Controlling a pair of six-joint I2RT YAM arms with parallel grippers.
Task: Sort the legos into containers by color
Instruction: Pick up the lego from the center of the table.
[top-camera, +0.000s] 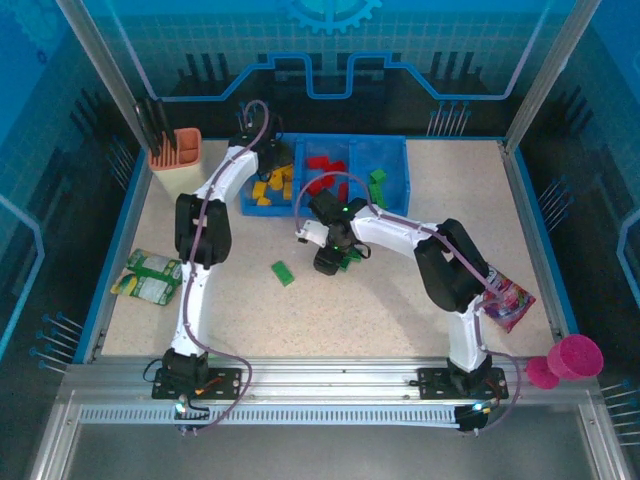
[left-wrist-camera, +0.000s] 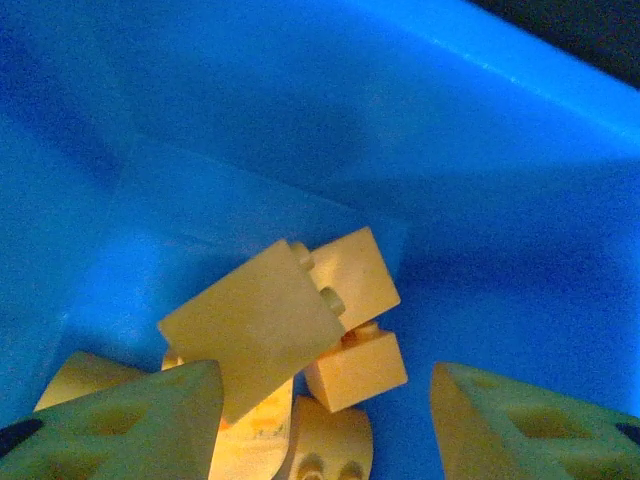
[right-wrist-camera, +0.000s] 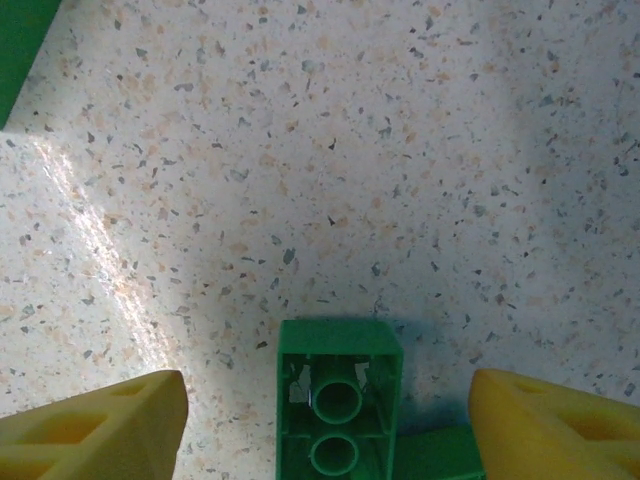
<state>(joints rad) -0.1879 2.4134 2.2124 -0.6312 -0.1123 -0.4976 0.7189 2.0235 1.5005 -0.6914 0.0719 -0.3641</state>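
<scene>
Risk: I am watching the right hand (right-wrist-camera: 328, 385) hovering, fingers apart, either side of a green brick (right-wrist-camera: 340, 350) on the surface (right-wrist-camera: 350, 150). A second green piece (right-wrist-camera: 435, 455) is lying just beside it, so closing could be pinching both or twisting one loose. The left hand (left-wrist-camera: 320, 380), fingers apart, is hanging over yellow bricks (left-wrist-camera: 260, 320) in the left compartment of the tray (top-camera: 395, 150).

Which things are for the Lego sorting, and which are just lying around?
For the job: blue tray, yellow bricks, red bricks, green bricks, loose green brick on the table.
Just lying about: tan cup, green packet, purple packet, pink cup.
</scene>
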